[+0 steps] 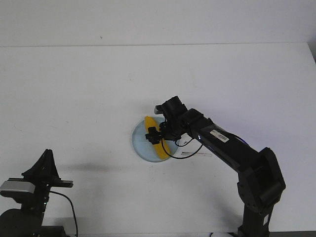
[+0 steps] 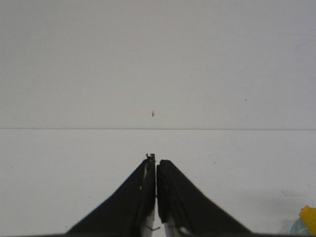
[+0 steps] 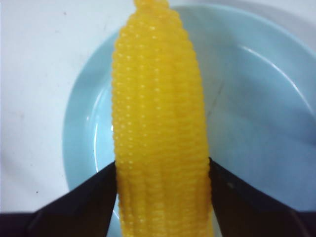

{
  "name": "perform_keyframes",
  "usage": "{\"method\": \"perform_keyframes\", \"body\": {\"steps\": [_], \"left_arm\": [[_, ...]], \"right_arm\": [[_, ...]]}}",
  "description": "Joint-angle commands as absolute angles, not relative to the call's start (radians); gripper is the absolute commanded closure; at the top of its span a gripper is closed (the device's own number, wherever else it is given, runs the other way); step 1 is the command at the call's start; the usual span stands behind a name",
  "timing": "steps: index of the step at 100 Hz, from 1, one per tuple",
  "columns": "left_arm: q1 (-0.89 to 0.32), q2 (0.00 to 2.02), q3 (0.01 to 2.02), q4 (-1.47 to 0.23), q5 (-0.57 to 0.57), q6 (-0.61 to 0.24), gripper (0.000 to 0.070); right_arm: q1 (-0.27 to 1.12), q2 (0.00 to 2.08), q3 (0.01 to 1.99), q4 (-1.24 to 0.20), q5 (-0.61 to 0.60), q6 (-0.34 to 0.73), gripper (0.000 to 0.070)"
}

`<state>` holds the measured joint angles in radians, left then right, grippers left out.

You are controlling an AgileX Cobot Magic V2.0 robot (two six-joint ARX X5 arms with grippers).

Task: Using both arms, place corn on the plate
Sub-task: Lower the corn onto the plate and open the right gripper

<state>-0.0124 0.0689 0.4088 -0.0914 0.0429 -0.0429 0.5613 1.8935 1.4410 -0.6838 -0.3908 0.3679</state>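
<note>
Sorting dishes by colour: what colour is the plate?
Light blue plate, clearest in the right wrist view.

No legible text

A small white label (image 1: pixel 220 138) is seen on the right arm (image 1: pixel 232 153) in the front view, but its print cannot be read.

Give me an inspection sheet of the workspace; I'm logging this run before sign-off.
Surface: white table, a few faint specks, a dim grey mark beside the plate.
Job's things: corn over the light blue plate; contact with the plate cannot be told.
Clutter: nothing seen.
Grippers: right claw shut on the corn, fingers on both sides; left claw shut, empty, parked at the near left.
Cables: black loop hanging under the right arm over the plate's edge; another by the left arm.
Surroundings: plain white wall.
</note>
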Motion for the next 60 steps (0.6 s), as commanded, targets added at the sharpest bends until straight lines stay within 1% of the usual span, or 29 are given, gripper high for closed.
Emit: {"method": "perform_keyframes", "body": {"steps": [1, 32, 53, 60], "left_arm": [[-0.012, 0.067, 0.421, -0.081, 0.043, -0.035, 0.0699], [-0.012, 0.067, 0.421, -0.081, 0.043, -0.035, 0.0699], [-0.012, 0.067, 0.421, -0.081, 0.043, -0.035, 0.0699], [-0.012, 0.067, 0.421, -0.081, 0.043, -0.035, 0.0699]], "right_arm": [[0.568, 1.92, 1.455, -0.683, -0.39, 0.369, 0.0236], [0.568, 1.911, 1.461, -0.672, -0.384, 0.368, 0.0226], [0.568, 1.849, 1.515, -0.68, -0.326, 0.282, 0.0229], [0.568, 1.823, 1.516, -0.688, -0.27, 0.263, 0.0259]]}}
